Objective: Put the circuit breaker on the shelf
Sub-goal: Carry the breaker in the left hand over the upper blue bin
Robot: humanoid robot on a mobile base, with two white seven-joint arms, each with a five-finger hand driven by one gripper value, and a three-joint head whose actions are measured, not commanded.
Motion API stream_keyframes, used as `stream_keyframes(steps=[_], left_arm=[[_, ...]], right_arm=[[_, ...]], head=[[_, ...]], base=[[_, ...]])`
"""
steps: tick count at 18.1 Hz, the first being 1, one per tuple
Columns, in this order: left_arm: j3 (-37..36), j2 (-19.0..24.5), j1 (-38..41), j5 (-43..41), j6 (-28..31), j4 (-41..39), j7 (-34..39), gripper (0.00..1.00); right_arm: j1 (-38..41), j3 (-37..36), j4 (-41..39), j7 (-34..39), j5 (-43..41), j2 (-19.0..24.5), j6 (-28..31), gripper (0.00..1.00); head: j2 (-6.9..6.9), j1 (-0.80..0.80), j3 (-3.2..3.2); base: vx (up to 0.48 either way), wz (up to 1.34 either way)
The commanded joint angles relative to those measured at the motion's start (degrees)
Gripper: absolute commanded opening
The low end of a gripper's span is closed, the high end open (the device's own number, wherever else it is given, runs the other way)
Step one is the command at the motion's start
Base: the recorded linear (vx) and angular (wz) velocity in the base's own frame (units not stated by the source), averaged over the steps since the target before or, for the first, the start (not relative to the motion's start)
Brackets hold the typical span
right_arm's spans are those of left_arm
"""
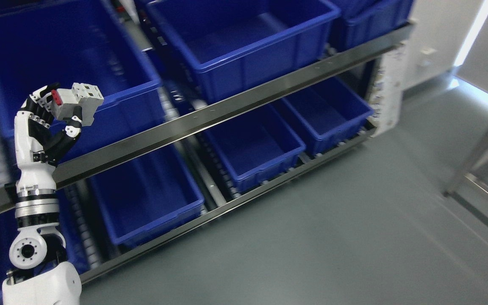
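**Left hand holds breaker up in front of upper-left bin**

Far left: the left arm (36, 203) rises from the bottom-left corner, forearm near vertical, wrist crossing the grey front rail (235, 112) of the upper shelf level. The left hand (51, 120) is curled closed around the circuit breaker (78, 101): fingers (36, 111) wrap its left end and the thumb (72, 127) presses from below. No slack visible in the grasp.

Breaker: pale grey block, small red part (56, 98) at its left end, next to the fingers. Long axis runs roughly left-right in the head view, tilted slightly, free end pointing right and a little up. It is held in the air, in front of the near wall of the upper-left blue bin (112, 80). Whether it touches the bin wall cannot be told.

Centre: second blue bin (244, 55) on the upper level, just beside the first. Below the rail, four blue bins sit on the lower level, the leftmost partly behind the arm.

Right: grey floor (333, 237), a white panel (390, 84) at the rack's end, and a metal frame leg (481, 148) at the right edge.

Right arm not seen.
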Motion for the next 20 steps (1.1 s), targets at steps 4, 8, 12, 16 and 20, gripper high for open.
stream_keyframes(steps=[4, 8, 12, 16, 20], left_arm=[[-7.93, 0.29, -8.27, -1.44, 8.64, -1.4, -1.25, 0.07], [-9.53, 1.65, -17.93, -8.47, 11.29, 7.55, -1.95, 0.08], [-12.24, 9.11, -27.25, -12.34, 11.12, 20.1, -1.86, 0.08], [-20.23, 10.89, -36.12, -13.66, 10.77, 38.55, -1.86, 0.09], [-23.24, 6.42, -44.75, -19.1, 10.77, 52.73, -1.86, 0.09]], right_arm=[[0.02, 1.14, 0.0, 0.01, 0.0, -1.0, 3.18, 1.0], [0.02, 1.14, 0.0, 0.01, 0.0, -1.0, 3.18, 1.0], [0.02, 1.14, 0.0, 0.01, 0.0, -1.0, 3.18, 1.0], [0.02, 1.14, 0.0, 0.01, 0.0, -1.0, 3.18, 1.0], [0.02, 1.14, 0.0, 0.01, 0.0, -1.0, 3.18, 1.0]], head=[[0.0, 0.0, 0.0], [0.0, 0.0, 0.0], [0.0, 0.0, 0.0], [0.0, 0.0, 0.0], [0.0, 0.0, 0.0]], base=[[-0.091, 0.84], [0.036, 0.2], [0.044, 0.19], [0.066, 0.28], [0.078, 0.27]])
